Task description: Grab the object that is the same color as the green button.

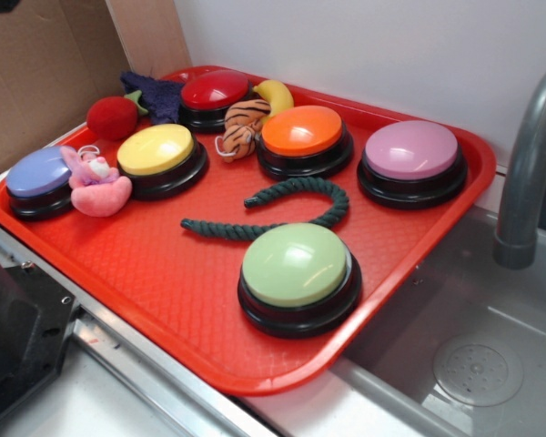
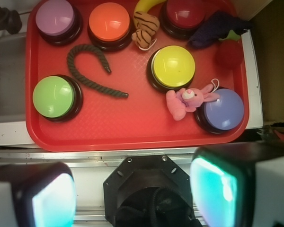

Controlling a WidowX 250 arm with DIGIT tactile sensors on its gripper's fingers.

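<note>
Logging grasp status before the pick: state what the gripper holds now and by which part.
Nothing is held. The gripper is open, its fingers spread over the counter edge, apart from the tray. The green rope lies untouched by the green button.

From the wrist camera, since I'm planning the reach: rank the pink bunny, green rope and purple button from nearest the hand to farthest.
1. Pink bunny, nearest the hand, on the right, lower on the tray.
2. Green rope, left of centre, mid-tray.
3. Purple button, top left corner, farthest.
</note>
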